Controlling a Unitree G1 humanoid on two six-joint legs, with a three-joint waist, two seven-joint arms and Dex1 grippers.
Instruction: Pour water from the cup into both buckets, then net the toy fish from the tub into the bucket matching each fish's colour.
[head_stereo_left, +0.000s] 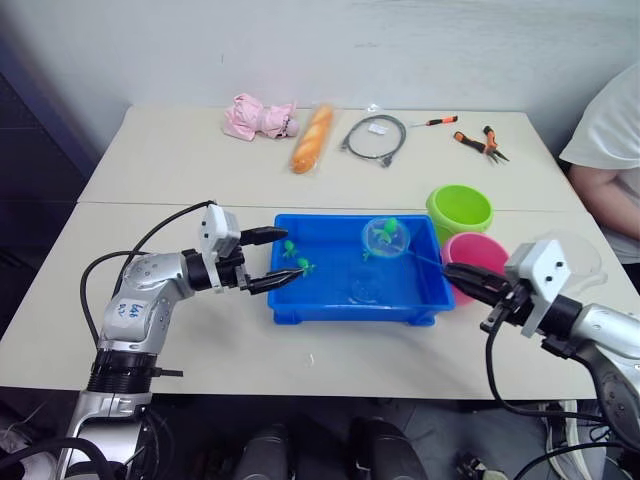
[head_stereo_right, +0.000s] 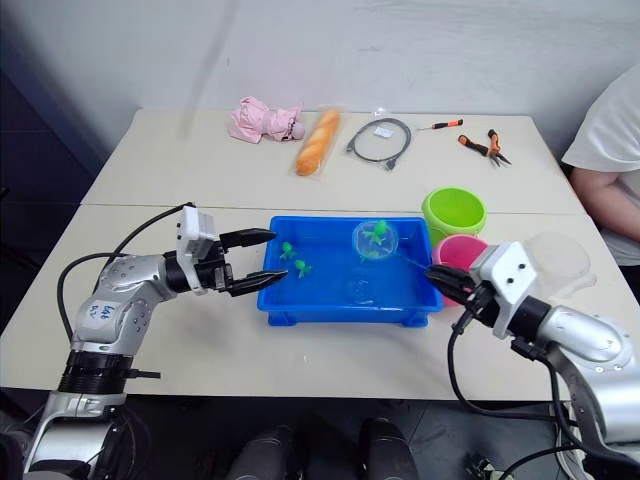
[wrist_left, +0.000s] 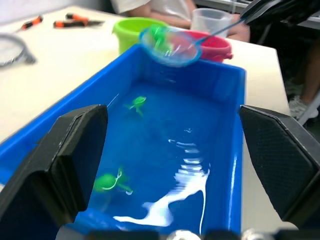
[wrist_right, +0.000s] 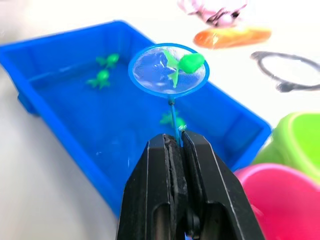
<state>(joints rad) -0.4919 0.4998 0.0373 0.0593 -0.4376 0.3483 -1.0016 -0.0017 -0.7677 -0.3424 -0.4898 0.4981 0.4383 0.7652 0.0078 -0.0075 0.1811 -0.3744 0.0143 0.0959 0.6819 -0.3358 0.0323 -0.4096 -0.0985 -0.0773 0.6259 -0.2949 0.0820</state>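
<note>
1. Left tool wide open, empty, fingers straddling the left rim of the tub.
2. Two green fish float in the tub's left part.
3. Net raised over the tub, green fish inside.
4. Right tool clamped on net handle, just beside pink bucket; green bucket behind.

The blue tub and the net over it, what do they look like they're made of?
The tub looks like moulded plastic, glossy: bright even blue, with highlights on its rim. The net, held in the right claw, seems to have a thin blue plastic hoop and fine, see-through mesh, probably nylon; its handle is thin, material unclear. A green fish lies in it.
</note>
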